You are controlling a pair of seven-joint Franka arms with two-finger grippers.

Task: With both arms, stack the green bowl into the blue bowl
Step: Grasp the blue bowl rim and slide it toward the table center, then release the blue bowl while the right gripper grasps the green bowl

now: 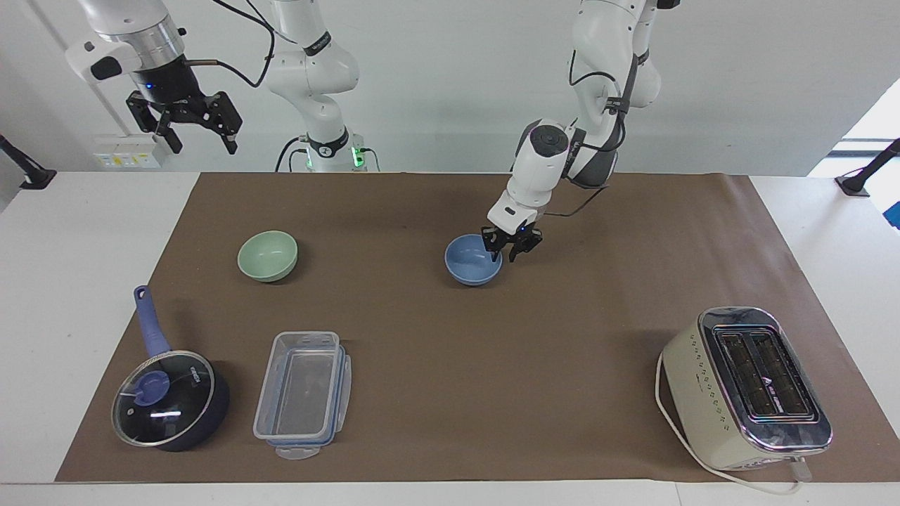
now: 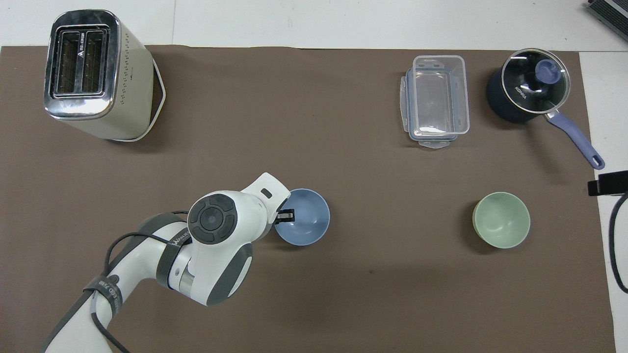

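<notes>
Facing view: green bowl [image 1: 267, 256] sits alone toward the right arm's end of the mat, well apart from the blue bowl [image 1: 473, 259] at mid-table.
It looks light, stiff and smooth, so pinch its thin rim. Left gripper [image 1: 511, 247] straddles the blue bowl's rim, jaws parted; right gripper [image 1: 187, 121] waits high, spread wide, holding nothing.

Open brown mat [image 1: 394, 232] between green bowl [image 1: 267, 256] and blue bowl [image 1: 472, 259]; left gripper [image 1: 511, 247] crowding the blue bowl's rim.
</notes>
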